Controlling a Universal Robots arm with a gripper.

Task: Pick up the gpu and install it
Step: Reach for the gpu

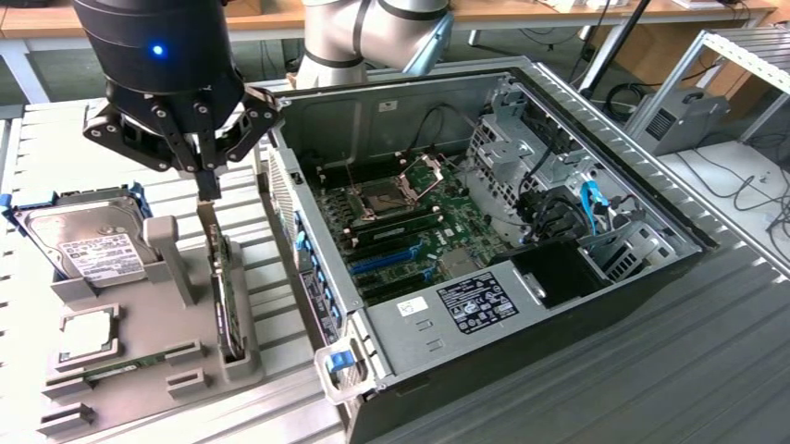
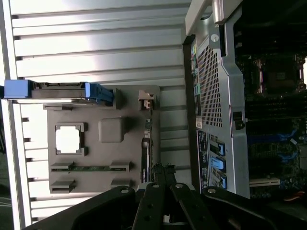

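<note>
**Entry: gpu in holder, claw closed above it**

1. Gripper: the fingers are drawn fully together, their tips at the upper end of the gpu. I cannot tell whether they pinch its edge or only meet beside it.
2. The gpu stands on edge in a slot of the grey holder, on the side nearest the computer case. I see it edge-on, so its faces are hidden, and its lower edge is sunk in the slot. In the wrist view the card is a thin strip, its near end covered by the black gripper linkage.
3. Hard drive: upright at the holder's far side, in full view.
4. Memory stick: lying low in the holder, hard to make out.
5. Clearances: only a narrow strip of slatted table separates the holder from the case wall. The case lies open, with the motherboard exposed and cables crowding the side towards the exterior view's right.
</note>
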